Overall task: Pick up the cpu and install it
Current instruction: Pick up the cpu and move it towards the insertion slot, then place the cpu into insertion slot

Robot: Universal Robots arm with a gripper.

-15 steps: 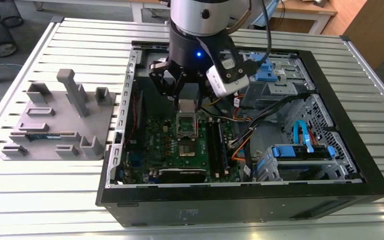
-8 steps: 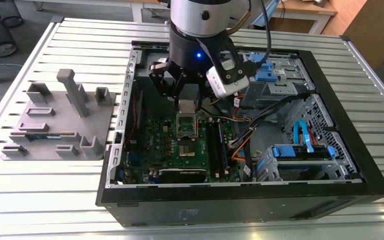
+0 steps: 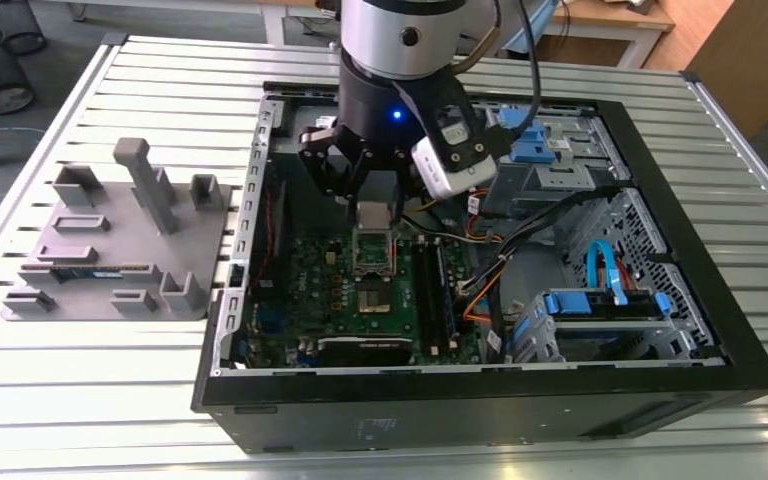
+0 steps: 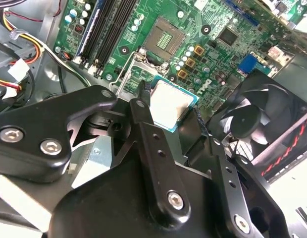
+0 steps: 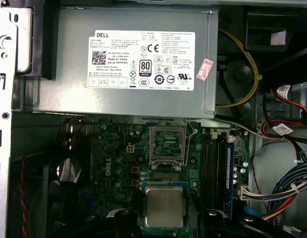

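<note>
— Grey plastic first: a fixture tray (image 3: pixel 117 250) sits on the slatted metal table (image 3: pixel 77 400) at the exterior view's left. A long green memory stick (image 3: pixel 84 270) lies in it.

— And moving across?

— Next comes the black computer case (image 3: pixel 491 410), lying open across the middle and the exterior view's right. From the upper middle of that view the arm (image 3: pixel 404 40) reaches down into it. The gripper (image 3: pixel 375 222) hangs over the green motherboard (image 3: pixel 337 300).

— Has it got the chip?

— It has! The claw is clamped on the cpu (image 3: pixel 375 212). In the second wrist view the black fingers (image 4: pixel 143 116) press against opposite edges of the chip, its silver top towards the camera.

— Where is it against the socket?

— Held above the board, not seated. In the first wrist view the cpu (image 5: pixel 164 206) is just beside the socket (image 5: pixel 167 144), apart from it. The socket's dark centre is bare, and the grey power supply (image 5: pixel 133 64) lies beyond.

— And further right?

— Cables (image 3: pixel 484 288) trailing inside the case, then blue drive clips (image 3: pixel 598 300) at the exterior view's lower right.
</note>
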